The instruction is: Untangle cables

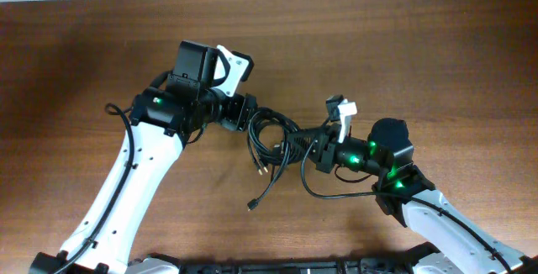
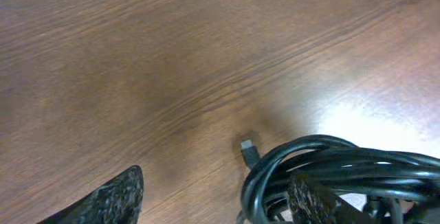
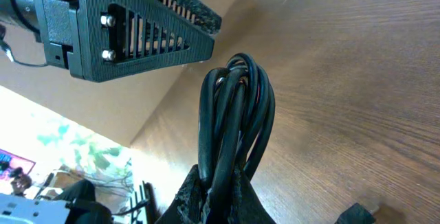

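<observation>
a: starting at the right end effector, what do we have?

b: we see it closed tight on the cables. several black strands rise out of its pinch as one bunched loop, lifted off the bench.

a: and the left end effector?

b: its fingers stand wide apart with nothing clamped between them. the coil lies at the finger on the lower right of the left wrist view. we cannot tell whether the strands hook round that finger or only pass in front of it. a second plug pokes out just beside the coil, low over the wood.

a: where does the bundle sit overall?

b: from overhead we find it as one tangled knot between the two end effectors, reaching both, near the middle of the bench. loose tails trail toward the near edge, and one ends in a small plug hanging in the air below the knot.
</observation>
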Robot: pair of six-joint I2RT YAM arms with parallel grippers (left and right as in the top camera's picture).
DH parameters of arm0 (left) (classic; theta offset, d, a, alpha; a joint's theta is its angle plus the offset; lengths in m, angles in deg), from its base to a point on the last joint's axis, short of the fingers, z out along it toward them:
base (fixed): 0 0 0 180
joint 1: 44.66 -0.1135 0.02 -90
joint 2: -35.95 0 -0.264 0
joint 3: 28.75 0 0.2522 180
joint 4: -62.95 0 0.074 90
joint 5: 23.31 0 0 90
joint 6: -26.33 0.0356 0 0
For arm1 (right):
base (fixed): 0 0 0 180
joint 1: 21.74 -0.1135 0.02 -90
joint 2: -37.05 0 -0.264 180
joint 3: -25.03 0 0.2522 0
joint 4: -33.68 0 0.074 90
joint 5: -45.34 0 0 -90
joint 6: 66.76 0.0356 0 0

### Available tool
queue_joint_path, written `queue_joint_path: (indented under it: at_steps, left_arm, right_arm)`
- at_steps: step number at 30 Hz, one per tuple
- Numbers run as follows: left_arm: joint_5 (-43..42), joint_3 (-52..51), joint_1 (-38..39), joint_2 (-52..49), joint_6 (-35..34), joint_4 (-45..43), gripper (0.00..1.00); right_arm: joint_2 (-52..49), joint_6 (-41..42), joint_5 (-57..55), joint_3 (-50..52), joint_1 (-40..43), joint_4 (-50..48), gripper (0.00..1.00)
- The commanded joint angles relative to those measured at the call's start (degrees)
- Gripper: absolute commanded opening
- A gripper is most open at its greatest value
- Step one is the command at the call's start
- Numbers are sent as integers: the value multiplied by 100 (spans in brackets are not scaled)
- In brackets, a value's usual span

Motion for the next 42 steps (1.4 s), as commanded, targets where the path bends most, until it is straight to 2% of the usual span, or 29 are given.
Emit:
queue_joint_path:
  at_steps: [1,3,7,9,14,18,20,24,26,28,32,33,36,40,42]
  left_arm:
    - [-302,81,-13,-31,114,162,66]
    - [-382,81,-13,-31,114,361,64]
    - [-387,81,-4,-31,111,417,54]
    - [-387,59,9,-31,111,431,42]
    - [-391,-234,26,-33,109,275,45]
    - [-664,-459,39,-33,111,98,57]
    - [-664,-608,160,-42,111,4,56]
    - [-839,-907,553,-42,111,-520,35]
    - [-796,-970,721,-44,116,-614,14]
    - [-691,-1008,723,-44,114,-671,2]
    - [-402,-1032,723,-120,31,-909,0]
    - [481,-1029,708,-118,-616,-1027,0]
    - [2188,-999,468,-114,-1923,-1064,0]
    - [2240,-898,-219,-114,-3217,-1084,0]
    - [1891,-898,-662,-114,-4052,-1088,0]
  right_arm:
    - [52,-57,219,-63,33,-151,4]
    - [52,-55,219,-63,33,-400,4]
    - [52,9,409,-63,33,-516,4]
    - [52,9,483,-63,33,-514,4]
    - [52,9,820,-63,33,-605,4]
    - [55,85,855,-63,33,-671,4]
    - [52,120,896,-63,33,-785,4]
    - [52,236,964,-63,33,-841,4]
    - [52,249,1027,-63,33,-894,4]
    - [55,387,1051,-63,33,-1062,4]
    - [52,393,1292,-63,33,-1191,4]
    - [52,391,1305,-63,33,-1115,4]
    - [52,299,1300,-63,33,-433,4]
    - [52,26,1268,-63,33,302,4]
    - [52,26,975,-63,33,686,4]
